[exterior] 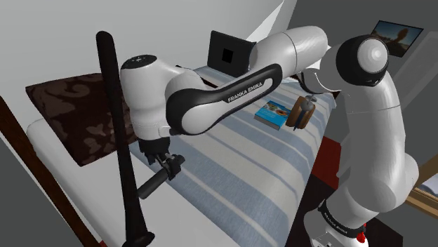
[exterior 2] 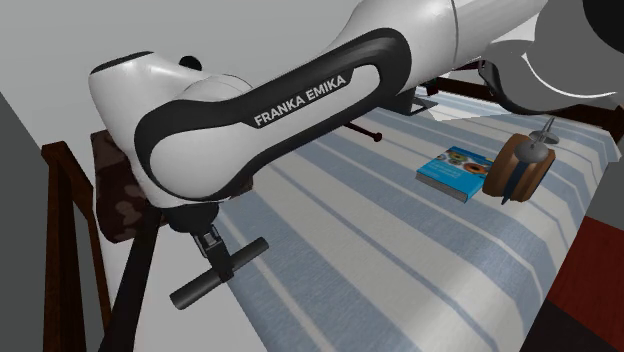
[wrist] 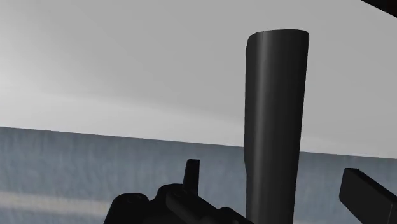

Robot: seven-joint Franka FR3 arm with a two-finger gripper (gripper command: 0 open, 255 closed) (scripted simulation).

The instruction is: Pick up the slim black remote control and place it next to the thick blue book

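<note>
The slim black remote (exterior: 160, 178) hangs tilted in the air over the striped bed's near-left edge, clasped near its middle by my gripper (exterior: 166, 165). From the second exterior view the remote (exterior 2: 218, 272) sticks out both sides of the gripper (exterior 2: 214, 254). In the wrist view the remote (wrist: 277, 121) runs as a dark bar between the fingers of the gripper (wrist: 278, 181), seen against the white sheet and blue blanket. The thick blue book (exterior: 272, 112) lies flat far across the bed, well away from the hand; the book (exterior 2: 455, 172) has a picture cover.
A brown rounded object (exterior: 302, 112) stands right beside the book. A black laptop-like slab (exterior: 228, 52) sits at the bed's far end. A dark patterned pillow (exterior: 70, 112) and a black post (exterior: 123, 161) are beside the gripper. Striped blanket (exterior 2: 380, 260) stretches between the hand and the book.
</note>
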